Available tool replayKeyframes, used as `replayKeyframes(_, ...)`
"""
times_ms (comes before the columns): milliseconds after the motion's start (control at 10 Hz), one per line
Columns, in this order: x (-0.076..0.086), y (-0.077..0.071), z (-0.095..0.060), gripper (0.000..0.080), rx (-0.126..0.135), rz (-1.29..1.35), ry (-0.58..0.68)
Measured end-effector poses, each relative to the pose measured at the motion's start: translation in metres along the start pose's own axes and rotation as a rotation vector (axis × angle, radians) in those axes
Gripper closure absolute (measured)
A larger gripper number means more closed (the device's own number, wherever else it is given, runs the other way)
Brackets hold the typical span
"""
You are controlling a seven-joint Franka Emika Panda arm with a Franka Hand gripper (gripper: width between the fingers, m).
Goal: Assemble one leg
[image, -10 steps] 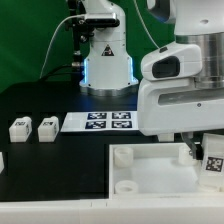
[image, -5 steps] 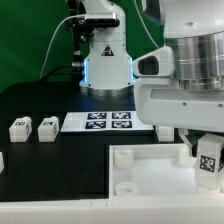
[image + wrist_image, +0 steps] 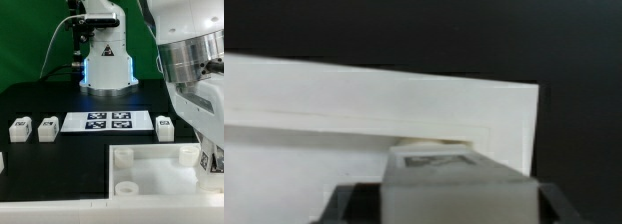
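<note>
My gripper (image 3: 211,158) is at the exterior view's lower right, over the right side of the large white tray (image 3: 150,166). It is shut on a leg (image 3: 215,163), a small white block whose tag shows only partly at the frame edge. In the wrist view the held leg (image 3: 452,180) fills the gap between the dark fingers (image 3: 352,203) and stands in the socket at the tray's corner. Three other legs lie on the black table: two at the left (image 3: 19,128) (image 3: 46,127) and one (image 3: 165,125) right of the marker board.
The marker board (image 3: 107,121) lies flat behind the tray. A round corner socket (image 3: 127,187) shows at the tray's near left. The arm's white base (image 3: 108,60) stands at the back, and the arm's body fills the exterior view's right side.
The gripper has turned in place at the exterior view's right. That has uncovered the leg beside the marker board.
</note>
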State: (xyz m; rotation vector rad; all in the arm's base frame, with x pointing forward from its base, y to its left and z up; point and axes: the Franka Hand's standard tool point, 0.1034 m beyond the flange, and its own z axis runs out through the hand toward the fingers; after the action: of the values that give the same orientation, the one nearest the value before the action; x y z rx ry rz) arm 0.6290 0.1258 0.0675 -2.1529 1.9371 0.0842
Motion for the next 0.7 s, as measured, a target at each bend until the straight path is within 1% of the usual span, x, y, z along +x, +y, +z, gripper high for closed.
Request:
replayKeyframes(100,-0.0002,0.0004,0.0006,0.0500,-0.001,-0.006,0.000)
replayKeyframes(200,-0.0002,0.0006,0.0009,0.0301,-0.002,-0.035,0.000)
replayKeyframes(300,0.0002,0.0012,0.0008,0.0301,-0.010,-0.110,-0.001)
replayKeyframes(400,0.0020,0.0023,-0.0010,0.0175,-0.040,-0.230,-0.008)
replayKeyframes(500,0.0039,0.0022,-0.0033,0.0175,-0.067,-0.401,-0.002)
replayKeyframes(600,0.0025,0.0006,-0.0043,0.0155,-0.070,-0.563,0.009)
replayKeyframes(700,0.0026,0.0006,-0.0033,0.0155,-0.058,-0.664,0.014)
